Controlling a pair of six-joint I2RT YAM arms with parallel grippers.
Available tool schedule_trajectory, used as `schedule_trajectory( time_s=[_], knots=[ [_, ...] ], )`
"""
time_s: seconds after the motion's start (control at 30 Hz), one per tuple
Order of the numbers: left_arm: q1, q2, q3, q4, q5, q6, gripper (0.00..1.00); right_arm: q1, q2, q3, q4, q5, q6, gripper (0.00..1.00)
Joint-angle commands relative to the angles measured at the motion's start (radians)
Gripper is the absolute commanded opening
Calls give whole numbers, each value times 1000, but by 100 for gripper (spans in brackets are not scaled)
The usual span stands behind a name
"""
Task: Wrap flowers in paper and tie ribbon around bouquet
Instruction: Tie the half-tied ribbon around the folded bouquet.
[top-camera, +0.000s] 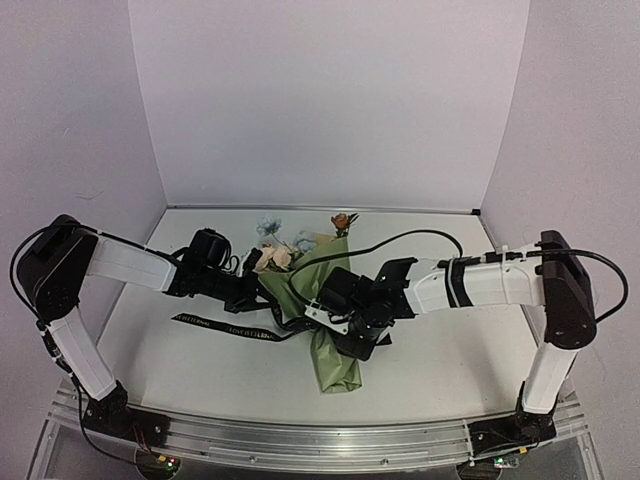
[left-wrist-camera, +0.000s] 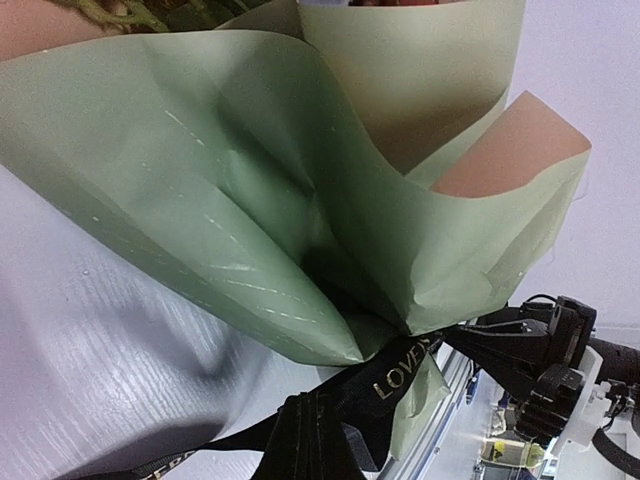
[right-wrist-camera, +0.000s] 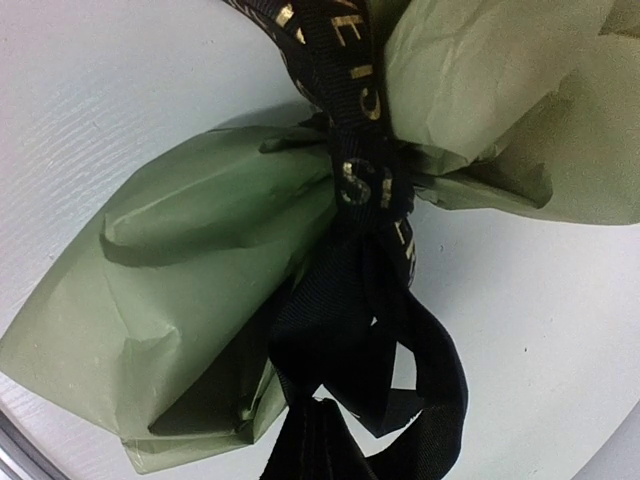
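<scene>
The bouquet (top-camera: 318, 300) lies mid-table, its green paper (left-wrist-camera: 250, 190) pinched at the waist into a cone, tan reverse (left-wrist-camera: 500, 150) showing at one flap. Blue, cream and orange flowers (top-camera: 277, 246) poke from the far, wide end. The black lettered ribbon (right-wrist-camera: 362, 175) wraps the waist, with loose loops (right-wrist-camera: 415, 345) below it and one tail (top-camera: 225, 323) trailing left on the table. My left gripper (left-wrist-camera: 315, 440) is shut on the ribbon left of the waist (top-camera: 262, 292). My right gripper (right-wrist-camera: 322, 445) is shut on a ribbon strand at the waist's right side (top-camera: 332, 312).
White walls enclose the table on three sides. An aluminium rail (top-camera: 320, 440) runs along the near edge with both arm bases on it. The right arm's black cable (top-camera: 400, 238) arcs over the bouquet's right side.
</scene>
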Motion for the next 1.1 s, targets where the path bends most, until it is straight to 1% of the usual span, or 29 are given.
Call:
schedule_trajectory(
  time_s=[0.0, 0.27, 0.33, 0.4, 0.43, 0.53, 0.57, 0.67, 0.87, 0.93, 1.07],
  knots=[
    [22, -17, 2, -3, -46, -4, 0, -4, -92, -31, 17, 42, 78, 0],
    [58, -23, -21, -14, -58, -13, 0, -5, -171, -79, 32, 74, 167, 0],
    [60, -26, -23, -10, -52, -12, 0, -6, -180, -84, 32, 41, 166, 0],
    [60, -24, -22, -2, -35, -12, 0, -6, -179, -77, 32, -29, 157, 0],
    [60, -22, -23, 0, -30, -13, 0, -6, -175, -69, 32, -61, 155, 2],
    [60, -20, -22, 11, -18, -13, 0, -6, -137, -38, 29, -117, 125, 18],
    [60, -20, -22, 13, -15, -14, 0, -6, -123, -24, 24, -137, 105, 22],
    [60, -20, -19, 13, -8, -12, 0, -6, -92, 11, -9, -177, 70, 25],
    [60, -17, -14, 15, 2, -12, 0, -7, -37, 44, -52, -159, 10, 32],
    [60, -15, -13, 15, 4, -10, 0, -9, -19, 53, -59, -155, -3, 33],
    [60, -18, -12, 14, 5, -10, 0, -11, 6, 58, -62, -102, -32, 31]
  ],
)
